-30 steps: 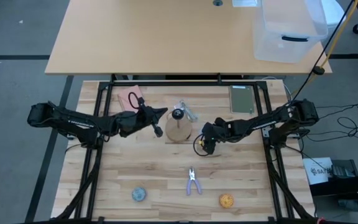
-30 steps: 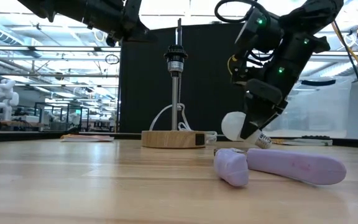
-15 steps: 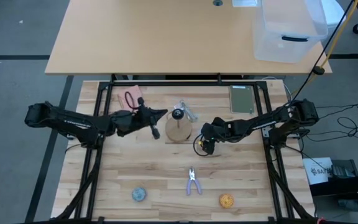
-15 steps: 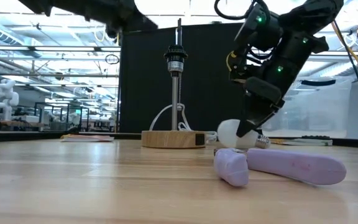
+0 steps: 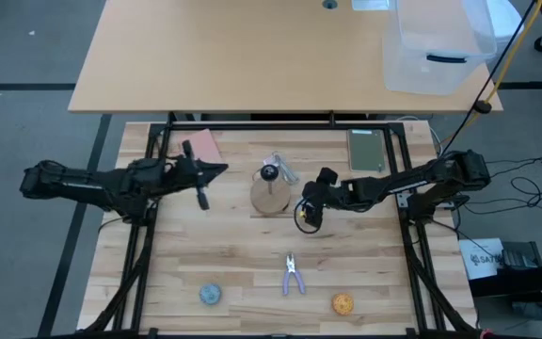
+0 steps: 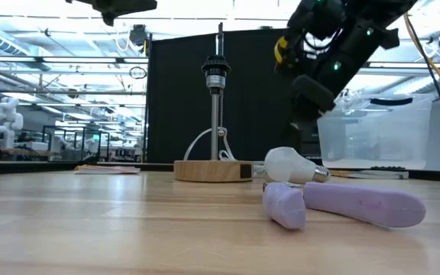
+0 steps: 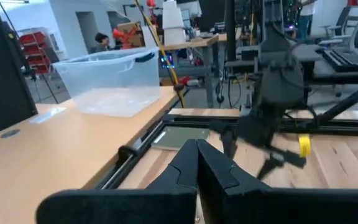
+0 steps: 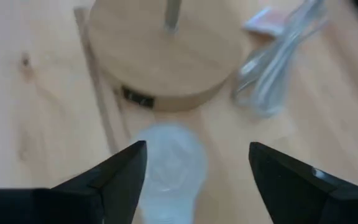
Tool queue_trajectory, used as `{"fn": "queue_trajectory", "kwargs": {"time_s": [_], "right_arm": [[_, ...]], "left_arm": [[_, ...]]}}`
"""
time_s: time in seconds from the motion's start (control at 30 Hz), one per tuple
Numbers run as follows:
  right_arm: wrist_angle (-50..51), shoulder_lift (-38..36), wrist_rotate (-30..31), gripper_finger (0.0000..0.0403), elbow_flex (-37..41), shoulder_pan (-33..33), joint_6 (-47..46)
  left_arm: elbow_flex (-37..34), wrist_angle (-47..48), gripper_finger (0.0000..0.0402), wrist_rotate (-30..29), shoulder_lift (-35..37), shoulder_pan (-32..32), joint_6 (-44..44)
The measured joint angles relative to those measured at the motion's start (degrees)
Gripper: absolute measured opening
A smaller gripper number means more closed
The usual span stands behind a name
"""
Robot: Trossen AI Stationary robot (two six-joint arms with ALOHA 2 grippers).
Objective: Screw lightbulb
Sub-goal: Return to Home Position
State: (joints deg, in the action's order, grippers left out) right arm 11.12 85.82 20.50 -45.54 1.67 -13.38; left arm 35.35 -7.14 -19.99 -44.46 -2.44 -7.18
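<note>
The small white lightbulb (image 6: 287,164) lies on its side on the table, its silvery screw base (image 6: 321,175) pointing away from the lamp stand. The stand has a round wooden base (image 5: 271,196) and an upright rod topped by a black socket (image 6: 215,75). My right gripper (image 8: 196,149) is open and hovers above the bulb (image 8: 169,165), one finger on either side and clear of it; it also shows in the high view (image 5: 311,198). My left gripper (image 5: 216,170) is shut and empty, raised left of the stand; it also shows in the left wrist view (image 7: 197,155).
Purple-handled pliers (image 5: 293,275) lie near the front, just before the bulb in the low view (image 6: 342,202). A blue-grey ball (image 5: 211,294) and an orange ball (image 5: 343,303) sit at the near edge. A pink pad (image 5: 202,146), a dark pad (image 5: 366,149) and the lamp's coiled cord lie behind.
My right gripper has lowered the tilted bulb onto the table, let go of it and risen. The bulb now lies on its side. My left gripper has drawn back toward the table's left edge, away from the stand.
</note>
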Motion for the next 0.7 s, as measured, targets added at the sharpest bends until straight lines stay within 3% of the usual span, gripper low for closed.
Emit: {"fn": "queue_trajectory", "kwargs": {"time_s": [0.13,0.4,0.57,0.7], "right_arm": [[-3.71,-2.98,2.52,0.0215,0.32,0.22,4.66],[-19.7,-11.36,2.25,0.0019,8.87,0.44,15.15],[-28.88,-20.03,1.32,0.0005,18.8,0.68,17.1],[-37.19,-28.53,-3.77,0.0001,27.61,0.68,17.55]], "left_arm": [[-5.07,-0.25,0.0,-0.02,4.6,0.09,0.41],[-16.82,-4.05,0.0,0.0,12.35,0.33,1.48],[-19.88,-4.1,0.0,1.92,17.28,0.33,0.6],[-22.65,-4.05,0.0,5.18,21.02,0.33,-0.91]]}}
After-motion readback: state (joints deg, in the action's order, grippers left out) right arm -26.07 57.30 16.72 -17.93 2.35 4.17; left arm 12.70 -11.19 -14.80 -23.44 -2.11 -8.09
